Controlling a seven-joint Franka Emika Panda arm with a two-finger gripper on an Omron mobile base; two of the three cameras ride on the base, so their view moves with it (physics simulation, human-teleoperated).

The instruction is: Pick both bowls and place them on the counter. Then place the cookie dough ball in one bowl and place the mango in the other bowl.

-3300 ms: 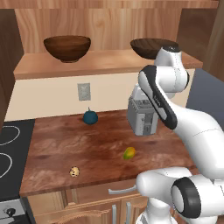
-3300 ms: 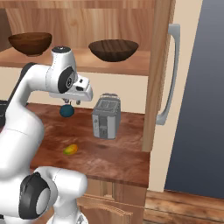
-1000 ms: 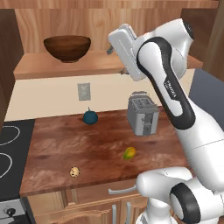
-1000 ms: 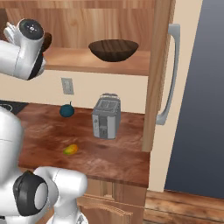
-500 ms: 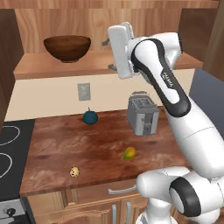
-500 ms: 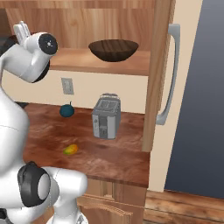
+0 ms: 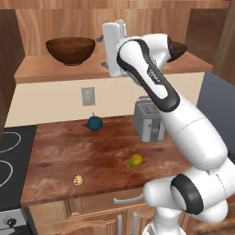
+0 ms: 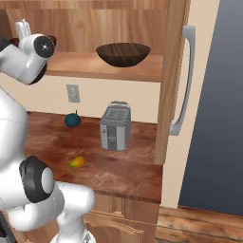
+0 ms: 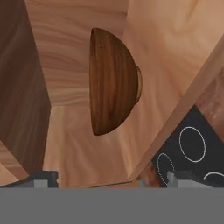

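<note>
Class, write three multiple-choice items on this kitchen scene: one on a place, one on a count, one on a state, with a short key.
1. Where does the deeper reddish-brown bowl stand?
A. on the shelf
B. on the counter
C. on the stove

2. How many wooden bowls are there?
A. one
B. two
C. three

3. How is the end effector?
A. shut on the mango
B. shut on a bowl
C. open, holding nothing

Key: 1 A, it sits above the counter on the shelf. 2 B, the darker bowl shares that shelf. 3 C, its fingertips stand wide apart, facing the bowl.

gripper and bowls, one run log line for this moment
phase: reach | gripper: open, aimed at deeper bowl on shelf | shallow bowl: on shelf | mango, dough ball: on counter
</note>
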